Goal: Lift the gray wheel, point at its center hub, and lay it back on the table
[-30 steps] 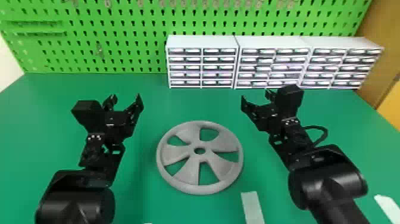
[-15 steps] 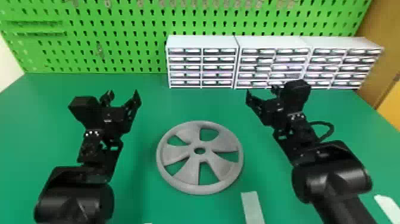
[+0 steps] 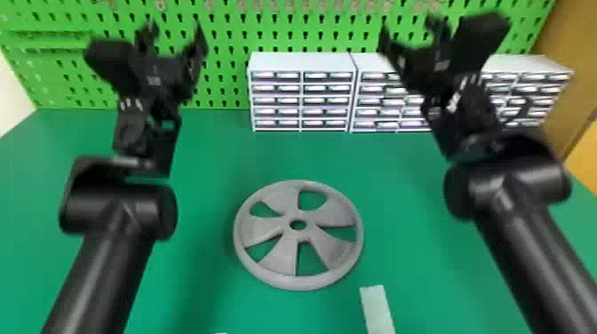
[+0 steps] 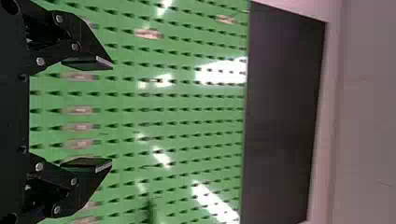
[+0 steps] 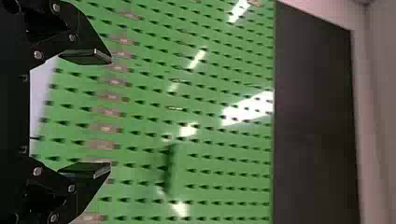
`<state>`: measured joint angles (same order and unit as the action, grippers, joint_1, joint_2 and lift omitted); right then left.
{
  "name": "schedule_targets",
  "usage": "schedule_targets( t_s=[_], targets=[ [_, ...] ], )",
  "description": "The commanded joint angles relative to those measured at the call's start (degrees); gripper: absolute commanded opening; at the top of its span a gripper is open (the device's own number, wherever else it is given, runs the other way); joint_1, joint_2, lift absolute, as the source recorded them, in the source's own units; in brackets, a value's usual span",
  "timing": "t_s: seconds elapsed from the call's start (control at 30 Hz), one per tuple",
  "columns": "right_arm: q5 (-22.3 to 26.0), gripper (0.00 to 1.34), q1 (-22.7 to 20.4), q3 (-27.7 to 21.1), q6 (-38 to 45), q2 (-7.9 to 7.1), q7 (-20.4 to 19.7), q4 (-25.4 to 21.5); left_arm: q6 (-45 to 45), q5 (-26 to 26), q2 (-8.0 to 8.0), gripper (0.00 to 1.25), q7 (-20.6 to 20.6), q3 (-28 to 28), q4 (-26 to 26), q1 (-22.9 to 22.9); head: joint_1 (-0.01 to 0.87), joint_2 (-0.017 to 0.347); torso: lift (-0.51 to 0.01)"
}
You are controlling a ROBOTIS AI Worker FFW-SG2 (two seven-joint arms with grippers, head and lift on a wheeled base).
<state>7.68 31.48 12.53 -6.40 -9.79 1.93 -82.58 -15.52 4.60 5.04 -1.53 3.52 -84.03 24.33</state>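
Lying flat on the green table (image 3: pixel 413 248), the gray wheel (image 3: pixel 331 251) sits between the robot's two arms, its round center hub (image 3: pixel 288 222) facing up, with nothing gripping it. From where I stand I can count five openings between its broad spokes, green showing through them. Both grippers are raised well apart from it, in front of the green pegboard (image 3: pixel 231 26). The left gripper (image 3: pixel 174 26) has its two black fingers spread wide with bare air between them, and the right gripper (image 3: pixel 407 26) is just as released and just as bare. Three white drawer units (image 3: pixel 302 62) stand side by side at the back of the table, the right gripper and its arm partly hiding two of them. A pale strip (image 3: pixel 377 306) lies near the wheel, toward the robot's right. Past the pegboard's edge, the wrist views show a dark panel (image 4: pixel 285 116).
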Motion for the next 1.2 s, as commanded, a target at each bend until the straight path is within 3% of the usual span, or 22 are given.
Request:
schedule_targets(
  t_s=[0.0, 0.27, 0.63, 0.8, 1.17],
  targets=[
    [0.76, 0.89, 6.14, -0.22, -2.74, -0.67, 0.0, -1.18, -2.5, -1.44, -0.3, 0.74, 0.03, 0.09, 0.01, 6.08, 0.692, 0.048, -0.096],
    [2.43, 0.89, 17.04, -1.19, -6.08, -1.72, -0.26, -2.68, -6.36, -2.49, 0.58, 0.74, 2.76, 1.76, 0.01, 16.54, 0.692, 0.048, -0.096],
    [2.34, 0.89, 30.66, -1.36, -7.23, -2.78, -1.14, -4.87, -5.92, 0.76, 4.54, 0.74, 3.72, 5.18, -1.84, 32.18, 0.692, 0.048, -0.096],
    [1.64, 0.89, 35.94, -1.45, -6.87, -2.69, -1.23, -5.66, -3.81, -1.17, 6.91, 0.74, 4.78, 8.08, -4.38, 38.51, 0.692, 0.048, -0.096],
    [1.37, 0.89, 45.96, -1.72, -5.64, -1.19, -1.58, -5.75, -0.3, -3.28, 9.02, 0.74, 5.66, 11.6, -5.26, 50.64, 0.692, 0.048, -0.096]
  ],
)
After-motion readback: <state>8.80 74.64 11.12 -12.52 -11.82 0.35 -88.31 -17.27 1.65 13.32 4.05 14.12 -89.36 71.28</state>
